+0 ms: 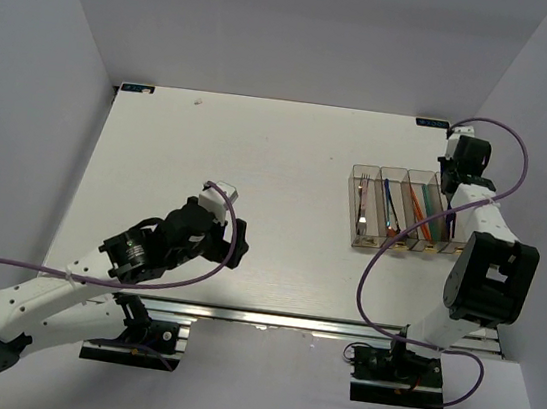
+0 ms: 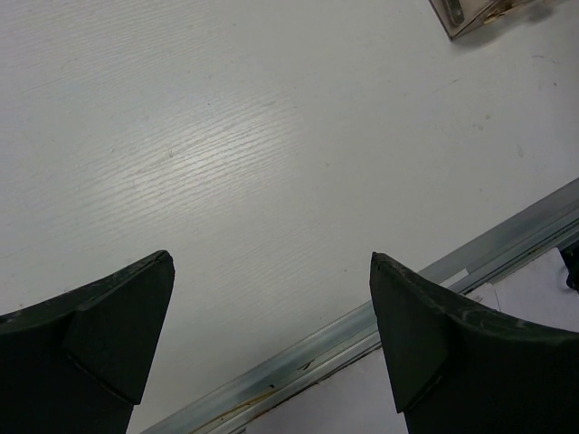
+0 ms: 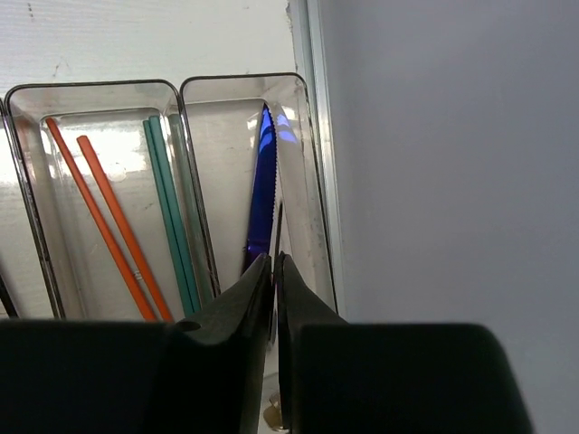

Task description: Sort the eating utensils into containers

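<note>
The containers (image 1: pixel 357 244), a row of four clear bins, stand at the table's right side. My right gripper (image 3: pixel 274 258) hangs over the rightmost bin (image 3: pixel 308 163), its jaws nearly together on a thin dark knife (image 3: pixel 279 226) seen edge-on. A blue knife (image 3: pixel 263 194) lies in that same bin. The bin to its left holds orange chopsticks (image 3: pixel 99 217) and teal chopsticks (image 3: pixel 167 208). Silver forks (image 1: pixel 362 204) lie in the leftmost bin. My left gripper (image 2: pixel 271 258) is wide open over bare table at the near left, with nothing between its fingers.
A metal rail (image 2: pixel 380 330) runs along the near table edge under the left gripper. A grey wall (image 3: pixel 452 163) rises close beside the rightmost bin. Purple cables (image 1: pixel 388 250) loop off both arms.
</note>
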You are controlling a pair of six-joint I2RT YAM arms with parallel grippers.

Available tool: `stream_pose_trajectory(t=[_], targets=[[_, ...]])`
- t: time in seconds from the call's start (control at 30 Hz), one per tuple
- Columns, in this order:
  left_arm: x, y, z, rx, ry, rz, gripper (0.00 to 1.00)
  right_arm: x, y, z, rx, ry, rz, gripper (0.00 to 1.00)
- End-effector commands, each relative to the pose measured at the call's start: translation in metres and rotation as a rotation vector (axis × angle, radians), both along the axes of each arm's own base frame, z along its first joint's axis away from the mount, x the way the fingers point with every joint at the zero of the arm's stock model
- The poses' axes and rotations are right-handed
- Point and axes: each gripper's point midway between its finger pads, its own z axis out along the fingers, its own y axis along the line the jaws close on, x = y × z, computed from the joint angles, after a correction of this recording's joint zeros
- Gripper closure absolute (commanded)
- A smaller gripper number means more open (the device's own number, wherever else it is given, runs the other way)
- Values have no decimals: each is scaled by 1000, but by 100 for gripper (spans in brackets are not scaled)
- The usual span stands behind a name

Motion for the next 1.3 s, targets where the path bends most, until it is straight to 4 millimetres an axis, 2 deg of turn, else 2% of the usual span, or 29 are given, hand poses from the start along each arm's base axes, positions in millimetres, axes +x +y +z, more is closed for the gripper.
stream_pose_trajectory(t=[0.0, 0.2, 0.23, 0.4, 0.43, 0.47, 0.5, 0.6, 0.67, 0.77, 0.8, 0.87, 0.9, 0.93, 0.97, 1.0, 1.03, 1.07, 1.1, 1.13, 1.17, 1.2, 1.23, 1.27], targets=[[3, 2, 2, 0, -15, 20, 2, 9, -2, 4, 2, -48, 1, 89], [3, 1, -1, 9, -8, 19, 2, 14, -8, 7, -6, -50, -24, 89], [4, 1, -1, 10, -8, 20, 2, 13, -11, 7, -8, -51, -38, 87], [4, 2, -2, 15, -10, 27, 2, 14, -12, 6, -4, -54, -55, 62], [4, 2, -2, 14, -10, 25, 2, 15, -13, 7, 5, -56, -67, 60], [4, 1, -2, 13, -9, 23, 2, 16, -12, 10, 9, -62, -66, 50], [4, 1, -3, 16, -5, 21, 2, 17, -12, 13, 12, -68, -68, 11], [5, 3, -4, 27, -7, 33, 2, 23, -9, 45, 44, -149, -84, 11], [7, 3, -4, 31, -8, 40, 2, 27, -8, 77, 69, -220, -105, 11], [9, 6, -8, 55, -4, 60, 2, 20, -11, 110, 93, -265, -164, 11], [11, 7, -6, 57, -8, 74, 2, 22, -8, 133, 132, -318, -180, 11], [19, 21, -5, 97, -30, 155, 2, 13, 3, 163, 188, -375, -174, 11], [24, 28, -2, 103, -42, 203, 2, 7, 16, 170, 250, -381, -147, 11], [34, 46, 5, 132, -86, 302, 2, -6, 28, 192, 278, -430, -109, 11], [39, 57, 9, 147, -108, 364, 2, -14, 37, 201, 306, -452, -78, 11], [44, 71, 15, 136, -126, 451, 2, -22, 51, 196, 363, -449, -41, 11], [48, 83, 22, 137, -150, 514, 2, -44, 59, 223, 383, -530, -14, 11], [52, 101, 27, 162, -183, 596, 2, -55, 71, 232, 420, -558, 39, 11], [54, 113, 32, 155, -197, 656, 2, -66, 76, 237, 436, -582, 55, 11], [56, 121, 41, 150, -216, 693, 2, -89, 81, 238, 470, -608, 51, 11], [58, 130, 50, 159, -240, 741, 2, -100, 91, 236, 502, -604, 89, 11], [59, 138, 56, 154, -249, 787, 2, -110, 99, 229, 525, -591, 116, 11], [61, 141, 69, 153, -259, 814, 2, -128, 107, 209, 565, -563, 128, 11], [63, 146, 77, 146, -275, 843, 2, -137, 117, 199, 598, -544, 159, 11]])
